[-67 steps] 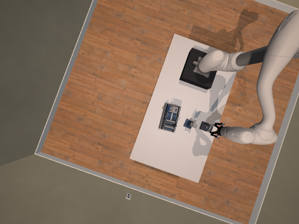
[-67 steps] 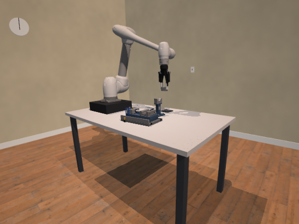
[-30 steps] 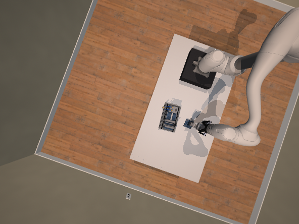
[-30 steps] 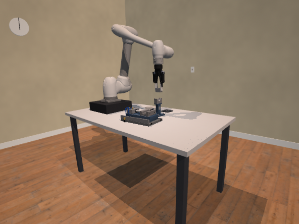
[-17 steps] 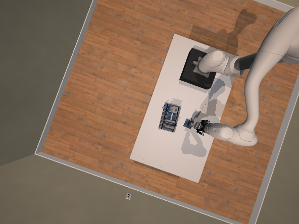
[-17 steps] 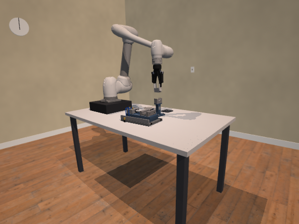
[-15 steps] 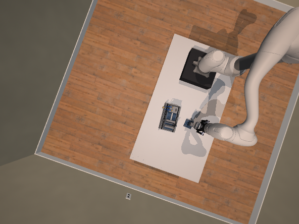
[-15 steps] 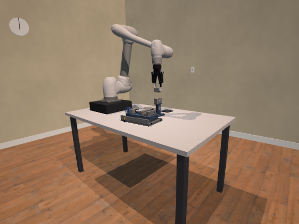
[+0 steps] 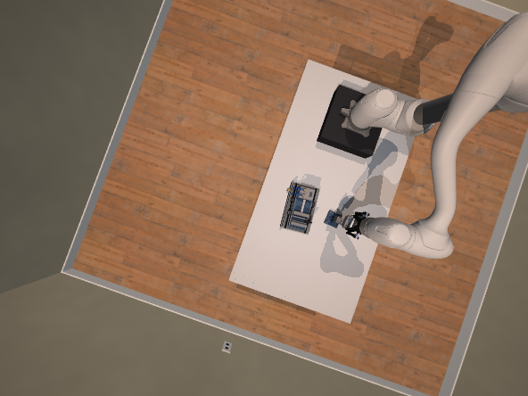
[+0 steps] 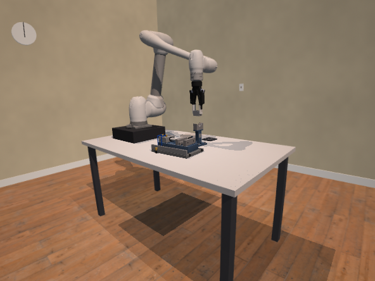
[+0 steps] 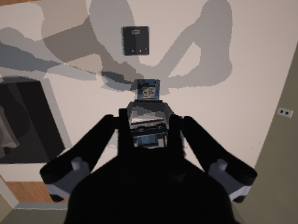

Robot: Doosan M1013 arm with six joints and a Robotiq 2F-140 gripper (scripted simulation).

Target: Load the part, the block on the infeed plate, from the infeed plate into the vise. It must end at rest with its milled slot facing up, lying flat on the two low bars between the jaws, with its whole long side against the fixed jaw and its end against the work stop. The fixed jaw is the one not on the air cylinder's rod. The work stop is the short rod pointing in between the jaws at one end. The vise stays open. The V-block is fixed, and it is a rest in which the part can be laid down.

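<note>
Grey part (image 10: 197,111) clamped between the fingers (image 10: 193,99), partway closed around it, hanging in the air well above the worktop (image 10: 222,164). Directly beneath, apart from it, the V-block (image 10: 198,127) on its blue post. In the wrist view, part (image 11: 146,120) seen end-on between the two dark fingers, V-block (image 11: 148,89) just beyond it, dark infeed plate (image 11: 136,40) farther off with nothing on it. To the left in the exterior view, open vise (image 10: 178,143) near the V-block. Far left, arm's black base (image 10: 127,133) on the worktop.
</note>
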